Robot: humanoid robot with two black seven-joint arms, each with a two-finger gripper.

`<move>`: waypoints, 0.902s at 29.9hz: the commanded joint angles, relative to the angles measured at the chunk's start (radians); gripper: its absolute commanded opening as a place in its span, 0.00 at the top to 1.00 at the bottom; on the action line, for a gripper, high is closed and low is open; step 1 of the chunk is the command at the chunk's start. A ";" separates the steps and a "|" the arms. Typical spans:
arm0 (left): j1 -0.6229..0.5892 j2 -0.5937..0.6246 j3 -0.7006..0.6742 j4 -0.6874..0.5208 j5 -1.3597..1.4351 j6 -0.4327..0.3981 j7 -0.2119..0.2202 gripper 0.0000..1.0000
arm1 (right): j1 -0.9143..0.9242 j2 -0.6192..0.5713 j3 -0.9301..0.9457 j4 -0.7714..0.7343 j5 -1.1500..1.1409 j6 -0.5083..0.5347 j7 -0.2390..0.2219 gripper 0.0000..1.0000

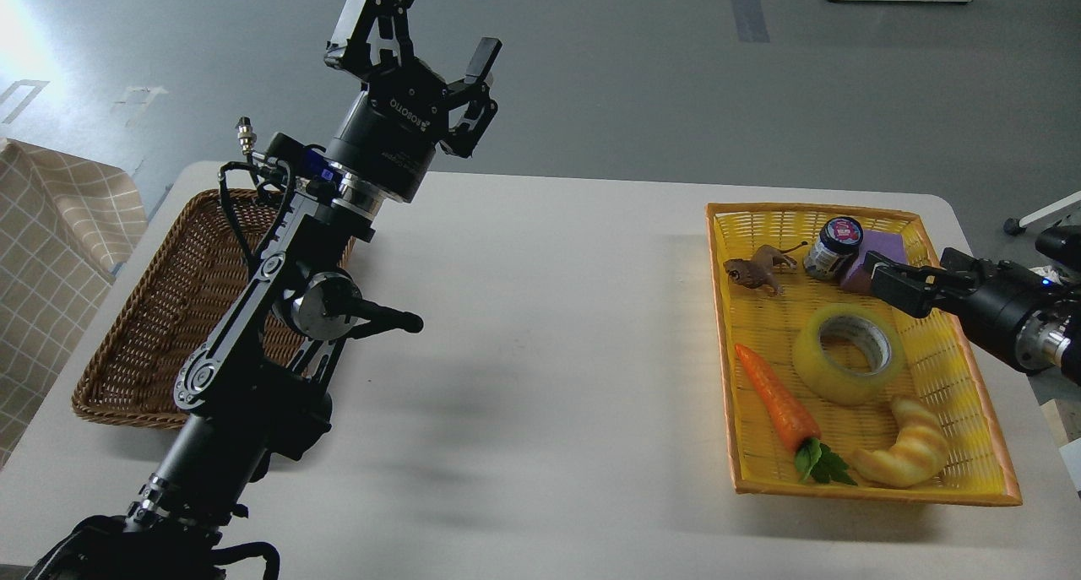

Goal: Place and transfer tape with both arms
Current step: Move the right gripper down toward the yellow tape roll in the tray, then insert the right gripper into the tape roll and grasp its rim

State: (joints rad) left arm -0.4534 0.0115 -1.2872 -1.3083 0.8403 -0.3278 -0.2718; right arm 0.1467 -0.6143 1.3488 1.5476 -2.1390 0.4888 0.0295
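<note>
The tape (812, 367), a wide translucent yellow roll with a grey-white core, lies flat in the middle of the yellow basket (870, 489) on the right of the table. My left gripper (441, 24) is open and empty, raised high above the table's far left part, far from the tape. My right gripper (897, 283) reaches in from the right edge, hovering over the basket's right side just above and right of the tape, in front of the purple block (878, 249). Its fingers are dark and I cannot tell them apart.
The yellow basket also holds an orange carrot (773, 398), a pale croissant (908, 453), a small jar (832, 246) and a brown toy animal (754, 269). A brown wicker basket (160, 327) sits at the left, partly behind my left arm.
</note>
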 commanded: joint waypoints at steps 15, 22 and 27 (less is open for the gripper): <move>-0.001 0.010 0.000 0.004 -0.009 -0.001 -0.001 0.02 | -0.032 0.027 -0.003 -0.112 -0.009 0.000 -0.002 0.00; -0.001 0.013 0.000 0.004 -0.010 -0.001 -0.001 0.02 | -0.024 0.034 -0.034 -0.115 -0.009 0.000 -0.008 0.01; -0.002 0.013 0.000 0.007 -0.010 -0.001 -0.001 0.02 | 0.019 0.053 -0.098 -0.173 -0.010 0.000 -0.028 0.01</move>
State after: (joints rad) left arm -0.4551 0.0244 -1.2870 -1.3026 0.8307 -0.3282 -0.2734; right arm 0.1335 -0.5687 1.2886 1.4057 -2.1483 0.4887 0.0101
